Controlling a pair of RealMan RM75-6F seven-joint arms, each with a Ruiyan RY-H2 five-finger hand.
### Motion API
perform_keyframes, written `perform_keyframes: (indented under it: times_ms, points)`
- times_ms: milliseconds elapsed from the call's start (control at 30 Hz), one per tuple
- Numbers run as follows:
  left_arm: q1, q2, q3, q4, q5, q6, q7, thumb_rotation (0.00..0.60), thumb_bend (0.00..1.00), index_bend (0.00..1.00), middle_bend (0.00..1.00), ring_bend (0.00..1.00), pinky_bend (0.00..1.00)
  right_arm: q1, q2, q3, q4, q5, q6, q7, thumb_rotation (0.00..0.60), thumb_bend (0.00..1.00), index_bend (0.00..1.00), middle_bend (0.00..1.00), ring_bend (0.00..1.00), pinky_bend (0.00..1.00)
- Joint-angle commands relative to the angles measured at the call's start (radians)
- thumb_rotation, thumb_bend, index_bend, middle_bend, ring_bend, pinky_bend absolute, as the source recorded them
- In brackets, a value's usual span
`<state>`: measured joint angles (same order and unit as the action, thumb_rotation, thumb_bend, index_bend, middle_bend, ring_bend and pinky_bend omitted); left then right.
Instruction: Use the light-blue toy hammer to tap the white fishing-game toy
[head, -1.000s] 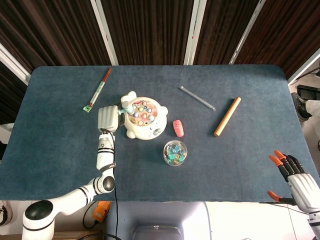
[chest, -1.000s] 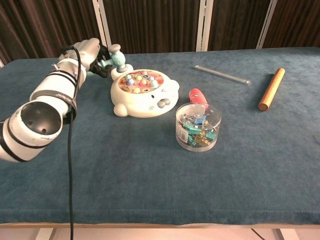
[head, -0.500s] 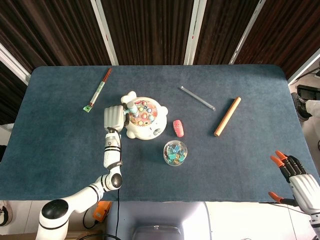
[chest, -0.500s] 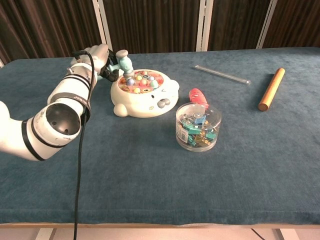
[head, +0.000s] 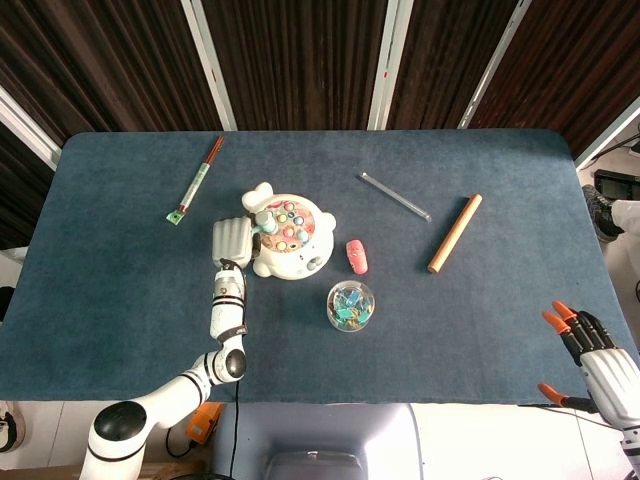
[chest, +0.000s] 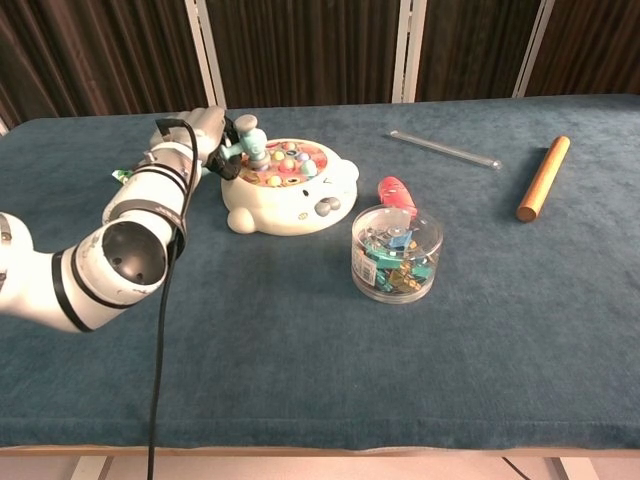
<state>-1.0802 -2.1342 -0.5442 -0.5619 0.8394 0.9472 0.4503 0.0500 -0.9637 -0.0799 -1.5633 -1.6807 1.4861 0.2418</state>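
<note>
My left hand (head: 231, 241) (chest: 206, 140) holds the light-blue toy hammer (head: 265, 222) (chest: 248, 145) at the left side of the white fishing-game toy (head: 289, 237) (chest: 288, 187). The hammer's head lies over the toy's left part, on or just above its rim with the coloured fish; contact is unclear. The toy sits left of the table's middle. My right hand (head: 598, 363) shows only in the head view, at the bottom right, over the table's near right corner, with orange-tipped fingers spread and nothing in it.
A clear tub of coloured clips (head: 350, 305) (chest: 396, 252) stands in front of the toy, a pink-red small object (head: 356, 255) (chest: 396, 192) beside it. A wooden rod (head: 454, 233) (chest: 542, 178), a clear tube (head: 394, 196) (chest: 444, 149) and a packaged stick (head: 196, 178) lie further off.
My left hand has moved right and toward the toy, carrying the hammer head from beside the toy's far left edge onto its top. The right hand has barely shifted.
</note>
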Motion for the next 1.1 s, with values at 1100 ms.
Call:
perform_keyframes:
  times_ms: [1100]
  points:
    - [-0.025, -0.007, 0.013, -0.067, 0.003, 0.005, 0.064, 0.6, 0.87, 0.91, 1.0, 1.0, 1.0, -0.013, 0.005, -0.002, 0.016, -0.013, 0.029, 0.031, 0.6, 0.32, 0.0, 0.0, 0.0, 0.0]
